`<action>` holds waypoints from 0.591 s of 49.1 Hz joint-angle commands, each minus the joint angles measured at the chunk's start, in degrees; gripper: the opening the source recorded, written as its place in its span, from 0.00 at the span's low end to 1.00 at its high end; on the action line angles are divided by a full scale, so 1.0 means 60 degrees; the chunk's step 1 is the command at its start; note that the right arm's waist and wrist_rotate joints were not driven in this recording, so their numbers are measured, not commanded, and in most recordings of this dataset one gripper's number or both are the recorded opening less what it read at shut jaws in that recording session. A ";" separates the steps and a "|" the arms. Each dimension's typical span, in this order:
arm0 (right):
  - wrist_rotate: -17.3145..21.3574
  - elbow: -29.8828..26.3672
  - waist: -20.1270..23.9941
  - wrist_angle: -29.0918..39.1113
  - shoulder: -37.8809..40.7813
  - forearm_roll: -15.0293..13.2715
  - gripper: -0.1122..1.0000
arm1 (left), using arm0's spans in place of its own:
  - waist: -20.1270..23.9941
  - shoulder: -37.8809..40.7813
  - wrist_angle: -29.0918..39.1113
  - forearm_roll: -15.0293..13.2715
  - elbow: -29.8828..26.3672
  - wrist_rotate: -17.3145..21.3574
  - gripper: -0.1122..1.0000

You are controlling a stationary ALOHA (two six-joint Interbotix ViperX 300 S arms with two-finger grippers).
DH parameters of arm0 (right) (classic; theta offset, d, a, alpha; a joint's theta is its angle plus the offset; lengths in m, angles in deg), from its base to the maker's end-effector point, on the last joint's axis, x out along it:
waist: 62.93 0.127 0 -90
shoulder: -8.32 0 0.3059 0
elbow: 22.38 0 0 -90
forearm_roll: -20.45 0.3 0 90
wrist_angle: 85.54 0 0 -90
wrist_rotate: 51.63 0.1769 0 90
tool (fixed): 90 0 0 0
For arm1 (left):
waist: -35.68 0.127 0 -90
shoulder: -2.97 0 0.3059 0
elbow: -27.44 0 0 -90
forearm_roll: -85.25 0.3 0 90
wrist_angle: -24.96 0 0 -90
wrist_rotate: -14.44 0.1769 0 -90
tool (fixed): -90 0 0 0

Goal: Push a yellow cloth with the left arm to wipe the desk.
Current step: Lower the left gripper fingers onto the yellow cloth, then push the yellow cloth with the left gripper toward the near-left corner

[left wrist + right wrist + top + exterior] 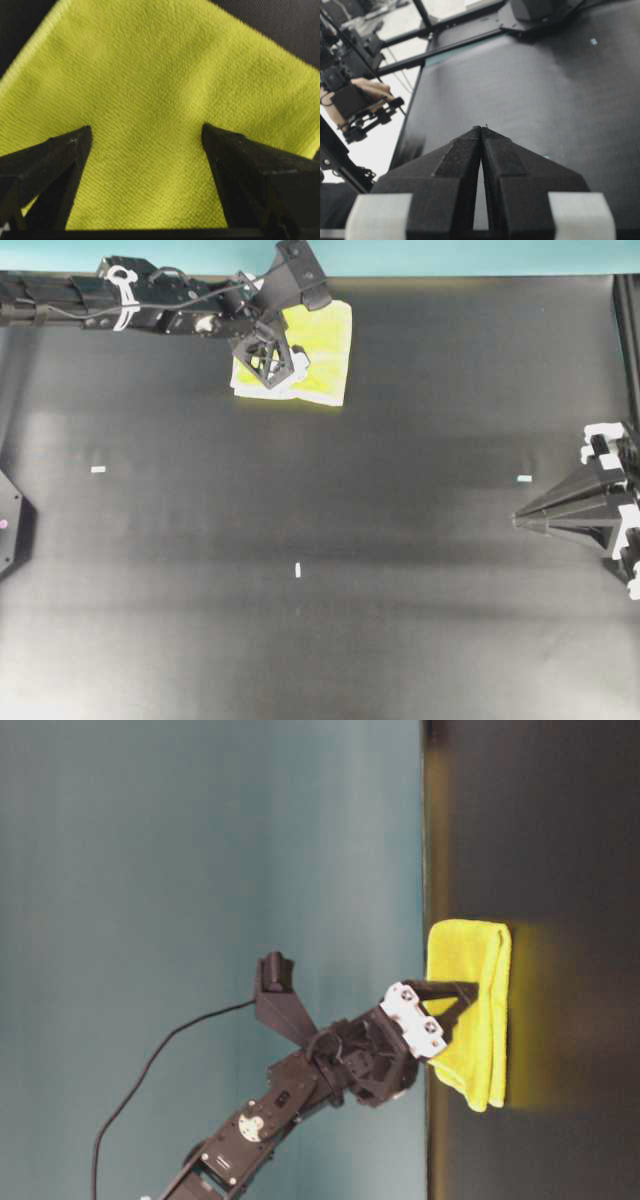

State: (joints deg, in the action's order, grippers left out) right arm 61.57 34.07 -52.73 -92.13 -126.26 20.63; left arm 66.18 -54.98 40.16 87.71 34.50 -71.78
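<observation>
Where desk (400, 570) ends — left tool (268, 362) on yellow cloth (322, 345)

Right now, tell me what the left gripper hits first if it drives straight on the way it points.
The yellow cloth. The left gripper points down at it with open fingers already on or just above it; contact itself is hard to judge. Beneath lies the desk.

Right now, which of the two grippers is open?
The left gripper, spread open on the yellow cloth; the right gripper is shut, away from it.
</observation>
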 commanded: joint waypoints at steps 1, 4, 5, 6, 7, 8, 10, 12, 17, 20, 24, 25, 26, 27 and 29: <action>0.0000 -0.0132 0.0000 -0.0044 0.0015 -0.0015 0.11 | -0.0132 -0.0264 -0.0029 0.0029 0.0161 0.0029 0.88; -0.0015 -0.0132 0.0000 -0.0044 -0.0015 0.0000 0.11 | -0.0190 -0.0337 -0.0029 0.0029 0.0337 0.0029 0.88; 0.0000 -0.0132 0.0000 -0.0044 -0.0029 0.0000 0.11 | -0.0220 -0.0381 -0.0029 0.0029 0.0410 0.0029 0.88; -0.0015 -0.0132 0.0000 -0.0044 -0.0044 0.0000 0.11 | -0.0278 -0.0410 -0.0029 0.0029 0.0469 0.0029 0.88; -0.0015 -0.0132 -0.0015 -0.0029 -0.0044 -0.0015 0.11 | -0.0322 -0.0454 -0.0044 0.0015 0.0557 0.0029 0.88; 0.0000 -0.0132 0.0000 -0.0044 -0.0044 0.0000 0.11 | -0.0410 -0.0513 -0.0088 0.0029 0.0674 0.0029 0.88; -0.0015 -0.0117 0.0000 -0.0044 -0.0059 0.0000 0.11 | -0.0527 -0.0601 -0.0117 0.0029 0.0806 0.0029 0.88; -0.0015 -0.0117 0.0000 -0.0029 -0.0059 0.0000 0.11 | -0.0615 -0.0688 -0.0161 0.0029 0.0952 0.0029 0.88; 0.0000 -0.0117 0.0000 0.0000 -0.0088 0.0000 0.11 | -0.0879 -0.0952 -0.0337 0.0029 0.1318 0.0029 0.88; -0.0015 -0.0117 0.0000 0.0044 -0.0088 0.0000 0.11 | -0.1011 -0.1143 -0.0425 0.0029 0.1567 0.0015 0.88; 0.0000 -0.0117 0.0000 0.0103 -0.0103 0.0000 0.11 | -0.1230 -0.1377 -0.0513 0.0029 0.1919 -0.0015 0.88; 0.0000 -0.0117 0.0000 0.0103 -0.0103 0.0000 0.11 | -0.1274 -0.1436 -0.0513 0.0029 0.2021 -0.0029 0.88; 0.0000 -0.0117 0.0000 0.0117 -0.0103 0.0000 0.11 | -0.1333 -0.1509 -0.0513 0.0029 0.2139 -0.0059 0.88; 0.0000 -0.0117 0.0000 0.0117 -0.0117 0.0000 0.11 | -0.1377 -0.1553 -0.0513 0.0029 0.2227 -0.0059 0.88; -0.0015 -0.0117 -0.0015 0.0117 -0.0103 0.0000 0.11 | -0.1479 -0.1685 -0.0513 0.0015 0.2446 -0.0088 0.88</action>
State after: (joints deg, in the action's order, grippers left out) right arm 61.48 34.07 -52.73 -91.26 -127.14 20.54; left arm 58.80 -62.27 37.08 87.71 47.33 -72.13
